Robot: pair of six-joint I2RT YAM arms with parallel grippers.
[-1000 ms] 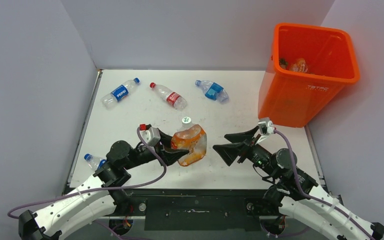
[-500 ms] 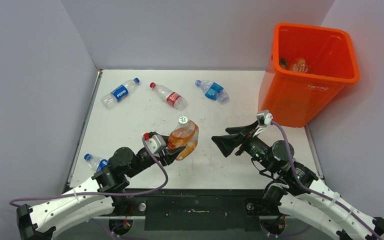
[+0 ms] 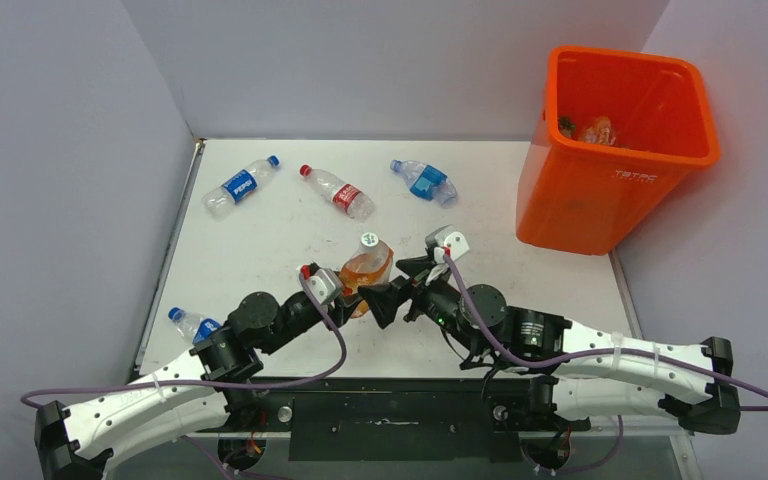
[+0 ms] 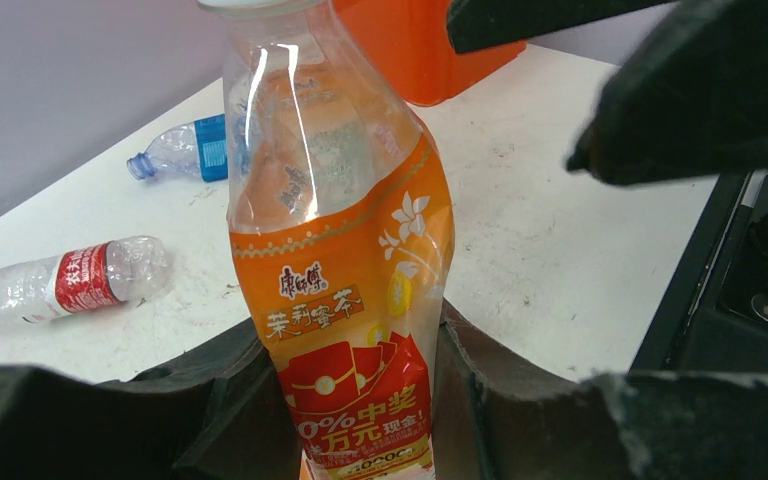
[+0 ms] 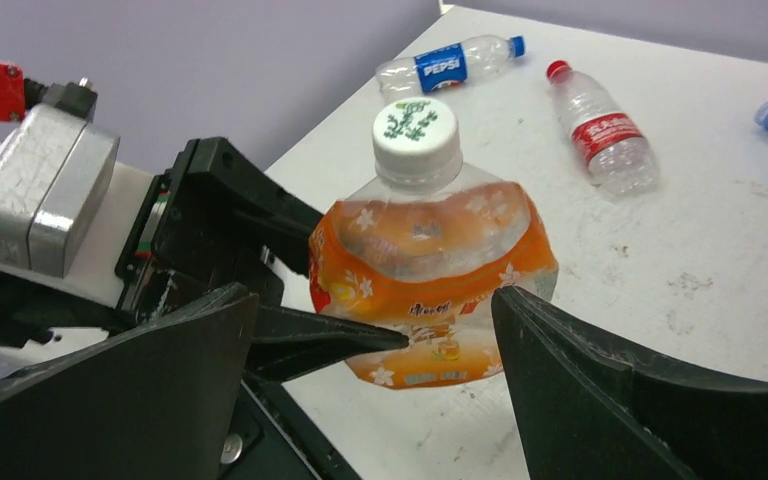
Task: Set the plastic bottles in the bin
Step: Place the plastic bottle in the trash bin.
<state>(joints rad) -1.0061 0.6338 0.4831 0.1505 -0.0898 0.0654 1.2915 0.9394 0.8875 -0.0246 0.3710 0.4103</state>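
White, scuffed tabletop (image 3: 260,240), enclosed by plain grey panels.

Left arm: lies low, forearm reaching forward and inward. The left gripper (image 3: 352,298) is clenched on the lower, labelled part of the orange-tinted bottle (image 3: 366,268). Black fingers press both flanks of the label.

Right arm: stretched low across the near edge toward the left arm. The right gripper (image 5: 375,300) stands spread wide, with both fingers still short of the same bottle.

Bottle: long axis rises from between the left fingers, with the white cap (image 5: 417,130) at the far end, pointing up and away. Thin clear plastic, dented. Glossy orange wrap with white flowers and Chinese print. Ribbed cap with green markings.

Beyond both sets of fingers, three bottles lie flat: Pepsi-labelled (image 3: 241,185), red-labelled (image 3: 336,191) and a crushed blue-labelled one (image 3: 423,182). A blue-capped bottle (image 3: 188,322) lies behind the left fingers, beside the arm.

Bin (image 3: 610,200): well beyond and outboard of the right fingers. Smooth orange plastic, thick rim, square mouth.
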